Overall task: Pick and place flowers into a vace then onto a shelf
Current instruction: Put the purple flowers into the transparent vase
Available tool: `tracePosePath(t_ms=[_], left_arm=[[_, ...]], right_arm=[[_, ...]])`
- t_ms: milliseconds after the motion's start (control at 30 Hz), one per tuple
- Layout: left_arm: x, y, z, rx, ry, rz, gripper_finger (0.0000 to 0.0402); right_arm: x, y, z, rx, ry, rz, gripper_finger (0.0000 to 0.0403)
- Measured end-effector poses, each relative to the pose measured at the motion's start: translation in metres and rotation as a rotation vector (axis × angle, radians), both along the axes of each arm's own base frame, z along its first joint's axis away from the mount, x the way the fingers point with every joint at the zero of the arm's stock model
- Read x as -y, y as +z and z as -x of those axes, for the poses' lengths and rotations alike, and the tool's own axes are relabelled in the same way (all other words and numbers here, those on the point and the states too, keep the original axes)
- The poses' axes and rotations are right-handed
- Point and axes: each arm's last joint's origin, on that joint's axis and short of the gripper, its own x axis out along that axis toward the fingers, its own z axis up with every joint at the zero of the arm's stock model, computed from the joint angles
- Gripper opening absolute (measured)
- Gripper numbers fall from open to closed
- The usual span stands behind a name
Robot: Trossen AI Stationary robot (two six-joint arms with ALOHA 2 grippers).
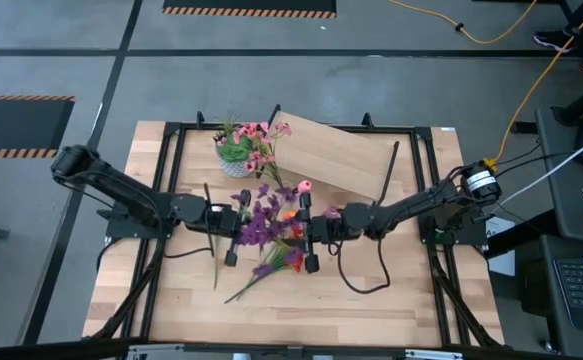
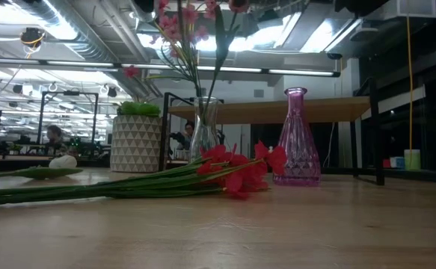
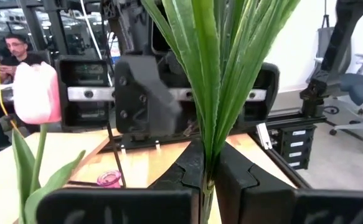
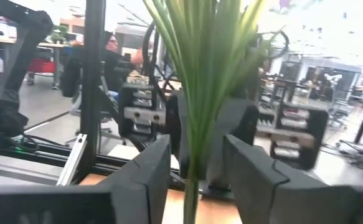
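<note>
My left gripper (image 3: 207, 186) is shut on a bunch of green stems and leaves (image 3: 215, 74); its purple sprays (image 1: 263, 222) show between the two arms. My right gripper (image 4: 197, 171) faces it, open, one finger on each side of the same green stems (image 4: 197, 93) without touching them. A pink tulip (image 3: 37, 92) stands beside the held bunch. The red-orange bunch (image 2: 236, 170) lies flat on the table. Pink flowers stand in a clear glass vase (image 2: 205, 131). A purple glass vase (image 2: 298, 138) stands beside it. My left gripper pinches the green stems low down (image 3: 206, 177) between its two fingers (image 3: 181, 177). It comes in level from the table's left, and the fingers lie across the stems. The leaves fan out past the fingers. The stems' lower ends are out of view.
The shelf (image 1: 336, 155) stands at the table's far side, right of a green plant in a white pot (image 2: 137, 142). A white bloom (image 2: 62, 161) and loose green stems (image 1: 218, 265) lie on the table. Black frame rails (image 1: 166, 190) run along both sides. People sit beyond the table.
</note>
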Motion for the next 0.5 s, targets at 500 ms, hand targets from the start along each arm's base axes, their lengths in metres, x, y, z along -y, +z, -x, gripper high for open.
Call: tracePosePath(t_ms=[500], left_arm=[[0.004,0.016,0.037,-0.064,0.044,-0.009,0.0012]], right_arm=[[-0.031,0.022,0.030,-0.094,0.021,0.040,0.0123]])
